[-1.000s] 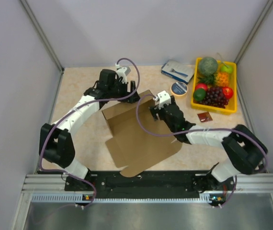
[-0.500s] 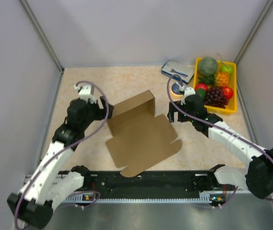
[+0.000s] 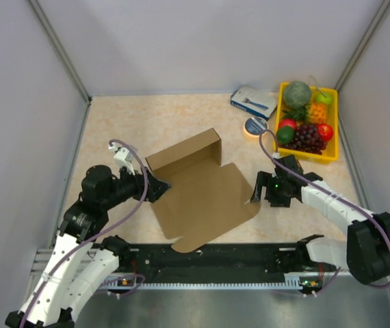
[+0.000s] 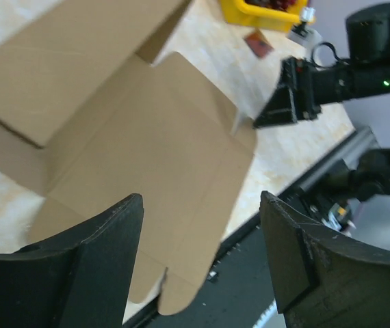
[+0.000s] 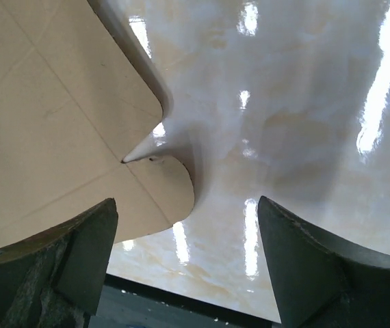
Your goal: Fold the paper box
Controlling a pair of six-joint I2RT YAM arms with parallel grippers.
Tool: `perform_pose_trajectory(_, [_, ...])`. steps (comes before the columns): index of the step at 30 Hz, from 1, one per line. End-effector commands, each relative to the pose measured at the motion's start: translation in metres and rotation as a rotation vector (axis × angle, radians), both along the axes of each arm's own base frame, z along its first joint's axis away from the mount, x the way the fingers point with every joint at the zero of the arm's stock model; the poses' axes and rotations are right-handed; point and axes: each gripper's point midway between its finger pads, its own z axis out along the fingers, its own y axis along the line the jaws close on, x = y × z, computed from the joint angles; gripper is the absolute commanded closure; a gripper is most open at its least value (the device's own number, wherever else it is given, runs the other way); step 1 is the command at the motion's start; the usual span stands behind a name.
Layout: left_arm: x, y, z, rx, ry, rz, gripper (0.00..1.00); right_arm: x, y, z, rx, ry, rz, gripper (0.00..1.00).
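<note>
The box (image 3: 202,198) is being left mostly flat on the worktop (image 3: 120,123), far wall raised. The left claw (image 3: 159,188) and the right claw (image 3: 257,194) are being held apart, empty, at its side edges. A flap scooped too shallowly risks being missed, the sheet being shoved askew.

Paper box (image 3: 205,201) on table (image 3: 123,123) between left end effector (image 3: 162,189) and right end effector (image 3: 258,195); tray (image 3: 304,156) behind-right.
</note>
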Motion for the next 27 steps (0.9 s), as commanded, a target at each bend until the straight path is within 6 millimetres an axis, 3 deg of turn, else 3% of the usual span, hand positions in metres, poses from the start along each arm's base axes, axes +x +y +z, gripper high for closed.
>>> perform_pose_trajectory(1, [-0.029,-0.031,0.012,-0.103,0.019,-0.222,0.27,0.02,-0.001,0.025,0.069,-0.137,-0.161,0.18])
perform_pose_trajectory(3, [-0.034,-0.038,0.012,-0.088,0.015,-0.256,0.27,0.012,0.003,0.016,0.091,-0.104,-0.15,0.24])
perform_pose_trajectory(6, [-0.041,-0.052,0.016,-0.09,-0.009,-0.31,0.27,0.008,0.012,0.005,0.132,-0.081,-0.093,0.25])
perform_pose_trajectory(12, [-0.056,-0.081,0.013,-0.053,-0.013,-0.423,0.27,0.005,0.028,-0.003,0.231,-0.109,-0.029,0.43])
perform_pose_trajectory(15, [-0.059,-0.096,0.0,0.023,-0.023,-0.46,0.27,0.004,0.029,-0.011,0.235,-0.118,-0.006,0.48])
perform_pose_trajectory(17, [-0.057,-0.107,-0.013,0.095,-0.03,-0.457,0.26,0.002,0.033,-0.015,0.253,-0.114,0.011,0.59])
perform_pose_trajectory(18, [-0.054,-0.111,-0.015,0.139,-0.063,-0.454,0.25,0.004,0.036,-0.012,0.268,-0.123,0.02,0.65])
perform_pose_trajectory(19, [-0.059,-0.124,-0.028,0.2,-0.062,-0.484,0.24,0.003,0.039,-0.01,0.292,-0.114,0.015,0.82])
perform_pose_trajectory(20, [-0.058,-0.128,-0.033,0.25,-0.079,-0.474,0.23,0.006,0.043,-0.003,0.315,-0.117,0.012,0.9])
perform_pose_trajectory(21, [-0.043,-0.127,-0.04,0.345,-0.133,-0.404,0.2,0.007,0.047,0.007,0.346,-0.124,0.009,0.97])
perform_pose_trajectory(22, [-0.05,-0.142,-0.054,0.409,-0.146,-0.438,0.18,0.002,0.05,0.013,0.376,-0.08,-0.019,1.0])
perform_pose_trajectory(24, [-0.042,-0.151,-0.066,0.497,-0.188,-0.422,0.09,0.01,0.055,0.039,0.413,-0.096,-0.043,1.0])
perform_pose_trajectory(25, [-0.038,-0.158,-0.078,0.558,-0.184,-0.411,0.02,0.005,0.054,0.041,0.406,-0.049,-0.07,1.0])
perform_pose_trajectory(27, [-0.034,-0.164,-0.087,0.641,-0.216,-0.411,0.02,0.012,0.059,0.064,0.433,-0.06,-0.071,1.0])
